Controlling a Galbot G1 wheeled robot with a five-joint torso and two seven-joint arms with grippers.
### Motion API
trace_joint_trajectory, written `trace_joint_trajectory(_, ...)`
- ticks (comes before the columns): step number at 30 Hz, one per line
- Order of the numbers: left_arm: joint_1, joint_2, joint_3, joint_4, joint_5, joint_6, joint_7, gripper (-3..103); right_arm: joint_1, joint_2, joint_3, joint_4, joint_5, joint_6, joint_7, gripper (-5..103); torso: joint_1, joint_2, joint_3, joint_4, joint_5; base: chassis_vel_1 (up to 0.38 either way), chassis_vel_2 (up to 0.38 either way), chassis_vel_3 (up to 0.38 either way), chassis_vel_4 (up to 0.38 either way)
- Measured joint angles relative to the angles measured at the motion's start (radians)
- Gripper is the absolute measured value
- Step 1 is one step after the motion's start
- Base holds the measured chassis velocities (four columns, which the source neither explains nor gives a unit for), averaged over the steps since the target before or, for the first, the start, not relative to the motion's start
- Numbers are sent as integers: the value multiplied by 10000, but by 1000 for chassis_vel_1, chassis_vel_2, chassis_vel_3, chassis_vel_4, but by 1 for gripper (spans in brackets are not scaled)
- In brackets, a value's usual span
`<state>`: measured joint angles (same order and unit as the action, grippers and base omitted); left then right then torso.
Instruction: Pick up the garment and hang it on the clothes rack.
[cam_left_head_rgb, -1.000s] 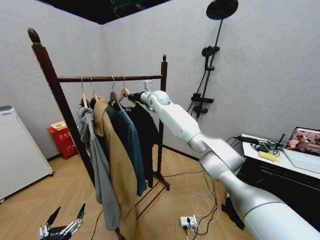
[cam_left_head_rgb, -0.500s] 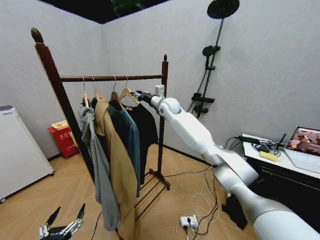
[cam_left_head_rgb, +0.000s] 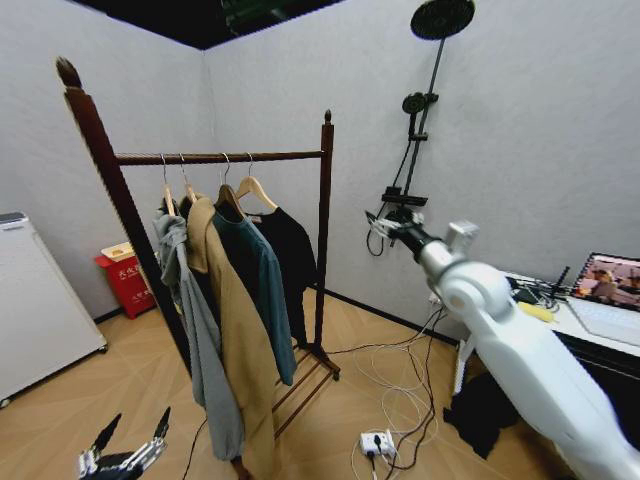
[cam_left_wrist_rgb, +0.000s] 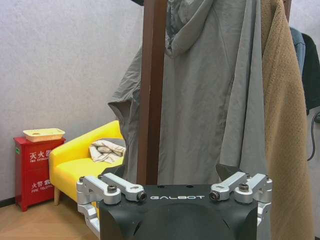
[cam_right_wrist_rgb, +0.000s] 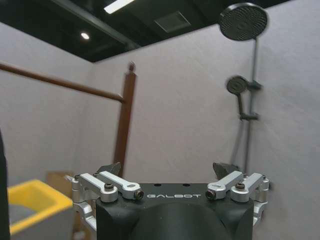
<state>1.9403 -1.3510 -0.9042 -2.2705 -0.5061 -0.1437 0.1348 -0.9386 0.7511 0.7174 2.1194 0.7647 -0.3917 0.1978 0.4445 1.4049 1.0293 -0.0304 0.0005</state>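
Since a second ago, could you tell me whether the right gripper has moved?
Yes. The right gripper has pulled away from the clothes rack, toward the shower fixture, empty.

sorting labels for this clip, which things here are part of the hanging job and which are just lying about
Job:
- black garment, hanging on the rail
- clothes rack
- right hand, open, away from the rack

Lying about:
- grey hoodie
- tan coat
- teal coat
- shower fixture
- power strip
- red cabinet
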Motion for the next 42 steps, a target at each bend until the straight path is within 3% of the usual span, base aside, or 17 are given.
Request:
trace_joint_trajectory(1, 0, 0, 0, 0, 0, 0, 0, 100, 0, 0, 0, 0, 0, 0, 0, 100, 0, 0, 0, 0, 0, 0, 0, 0, 0)
trace_joint_trajectory(2, 0, -1, 0, -1, 0, 0, 2, 100, -1897, 567, 1461, 468, -459, 209, -283, 100, 1, 0, -1, -1, -2, 0, 0, 0, 0)
trace_joint_trajectory(3, 0, 0, 1, 0, 0, 0, 0, 100, -3209, 1132, 2214, 790, -746, 411, -523, 100, 0, 0, -1, -2, -1, 0, 0, 0, 0)
trace_joint_trajectory(4, 0, 0, 1, 0, 0, 0, 0, 100, -3209, 1132, 2214, 790, -746, 411, -523, 100, 0, 0, -1, -2, -1, 0, 0, 0, 0)
trace_joint_trajectory(6, 0, 0, 0, 0, 0, 0, 1, 100, -5650, 2759, 3388, 1345, -1361, 1031, -1083, 100, 0, 1, -1, -2, -5, 0, 0, 0, 0)
trace_joint_trajectory(7, 0, 0, 0, 0, 0, 0, 1, 100, -5650, 2759, 3388, 1345, -1361, 1031, -1083, 100, 0, 1, -1, -2, -5, 0, 0, 0, 0)
trace_joint_trajectory(8, 0, -1, 0, 0, 0, 0, -1, 100, -6803, 4031, 3692, 1583, -1716, 1519, -1332, 100, -1, 1, -1, -5, -2, 0, 0, 0, 0)
trace_joint_trajectory(10, 0, 0, 0, 0, 0, 0, 5, 100, -7815, 5334, 3761, 1854, -2138, 2091, -1481, 100, -1, 2, -1, -7, -6, 0, 0, 0, 0)
trace_joint_trajectory(11, 0, 0, 0, 0, 0, 0, 5, 100, -7815, 5334, 3761, 1854, -2138, 2091, -1481, 100, -1, 2, -1, -7, -6, 0, 0, 0, 0)
trace_joint_trajectory(13, 0, 0, 0, 0, 0, 0, 1, 100, -8549, 6331, 3391, 2131, -2672, 2695, -1556, 100, -2, 2, -1, -5, -10, 0, 0, 0, 0)
trace_joint_trajectory(14, 0, 0, 0, 0, 0, 0, 1, 100, -8549, 6331, 3391, 2131, -2672, 2695, -1556, 100, -2, 2, -1, -5, -10, 0, 0, 0, 0)
trace_joint_trajectory(16, 0, 0, 0, 0, 0, 0, 0, 100, -8732, 7298, 3086, 2478, -2893, 2818, -1586, 100, -1, 2, 1, 0, -10, 0, 0, 0, 0)
trace_joint_trajectory(18, 0, 0, 0, 0, 0, 0, 0, 100, -8748, 7631, 2953, 2544, -2985, 2846, -1642, 100, 1, 2, 1, -1, -11, 0, 0, 0, 0)
trace_joint_trajectory(25, 0, 0, 0, 0, 0, 0, 0, 100, -8745, 7764, 2743, 2100, -3552, 3829, -2452, 100, 3, 0, 2, 0, -6, 0, 0, 0, 0)
trace_joint_trajectory(29, 0, 0, 0, 0, 0, 0, 0, 100, -8859, 7332, 2736, 1638, -3421, 4556, -2811, 100, 3, 0, 2, -1, -6, 0, 0, 0, 0)
trace_joint_trajectory(33, 0, 0, 0, 0, 0, 0, 0, 100, -8839, 6974, 2612, 1509, -2874, 4523, -2720, 100, 4, -1, 2, 0, -5, 0, 0, 0, 0)
trace_joint_trajectory(42, 0, 0, 0, 1, 0, 0, 1, 100, -8805, 6928, 2576, 1502, -2762, 4412, -2638, 100, 3, 0, 3, 0, -5, 0, 0, 0, 0)
